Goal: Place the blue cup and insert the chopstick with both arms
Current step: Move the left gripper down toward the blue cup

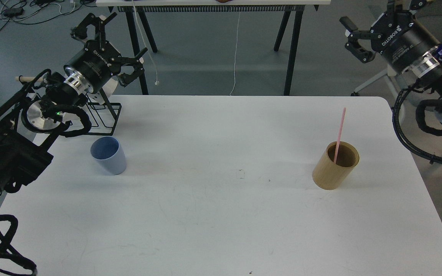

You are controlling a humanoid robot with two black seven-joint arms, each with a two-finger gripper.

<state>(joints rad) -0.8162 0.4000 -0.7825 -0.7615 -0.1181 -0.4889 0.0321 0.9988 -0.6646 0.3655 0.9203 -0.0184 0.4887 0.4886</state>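
One blue cup (108, 155) sits upright on the white surface (221, 214), well to the left of the tan wooden cylinder (335, 165). The left gripper (116, 46) hangs up off the surface behind the cup, well apart from it, fingers spread wide with nothing in them. Between that gripper and the cup there's a black wire rack (104, 115) at the surface's back-left corner.

One pink chopstick (340, 131) stands inside the cylinder, leaning slightly, its top half poking out above the rim. The right gripper (355, 38) is up and to the right of the cylinder, off past the surface's far edge, well clear of the chopstick, also spread open and empty.

Count: one cup, one chopstick, one cylinder, one rack, two grippers.
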